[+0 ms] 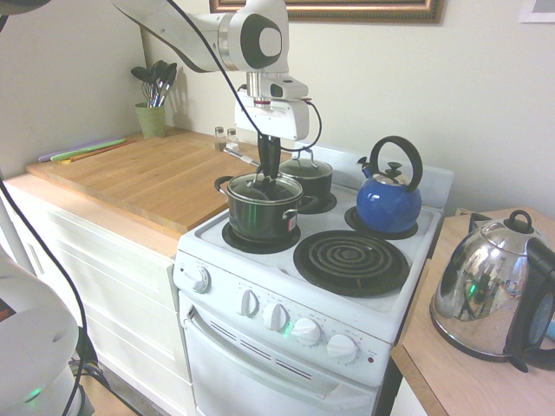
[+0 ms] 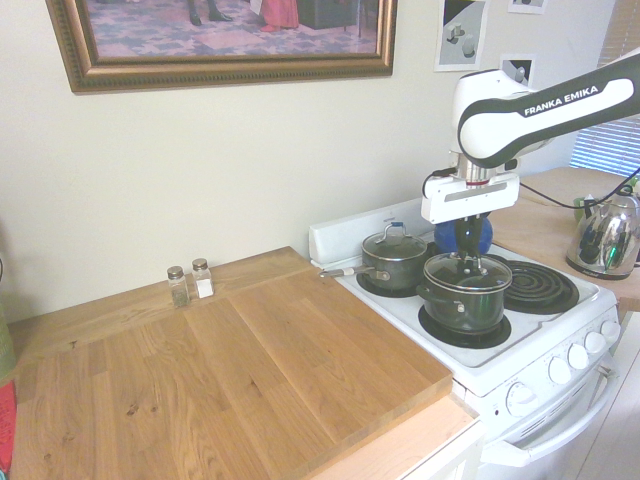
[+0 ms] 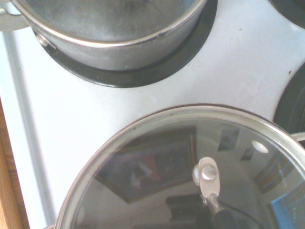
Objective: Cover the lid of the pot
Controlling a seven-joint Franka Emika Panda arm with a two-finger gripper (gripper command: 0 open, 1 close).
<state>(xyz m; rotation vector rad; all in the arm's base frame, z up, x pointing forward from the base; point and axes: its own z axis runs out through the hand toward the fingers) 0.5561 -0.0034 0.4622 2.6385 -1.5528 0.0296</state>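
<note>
- Gripper [image 1: 268, 176] points straight down over the pot [image 1: 262, 212], fingers closed tight on the black loop handle of the lid [image 1: 263, 188]; lid in hand.
- Lid sits level at the pot's rim. Neither exterior view settles whether its steel edge rests on the rim or hangs just above; the second exterior view shows the lid centred on the pot.
- Wrist view: clear glass lid [image 3: 190, 171] fills the near part of the picture, steel rim running all round, handle bracket at its middle.
- Landmark is the pot, on the stove's [image 1: 416, 286] front burner next to the wooden counter [image 1: 147, 178].
- Just behind the pot: smaller saucepan [image 1: 308, 176] with its own glass lid on, long steel handle pointing toward the counter.
- Beside the pot, away from the counter: bare coil burner [image 1: 350, 260]. Behind that coil: blue kettle [image 1: 388, 201].
- Further off, past the coil: chrome kettle [image 1: 487, 290] on the side counter.
- Handling judgement: glass with steel rim, so rigid, moderately heavy, breakable; smooth dome gives no purchase. The loop handle at centre is the only sound hold, and keeps the lid balanced and level.
- Judged risk: an off-centre set-down could catch the rim and leave the lid tilted; lower gently, then release.
</note>
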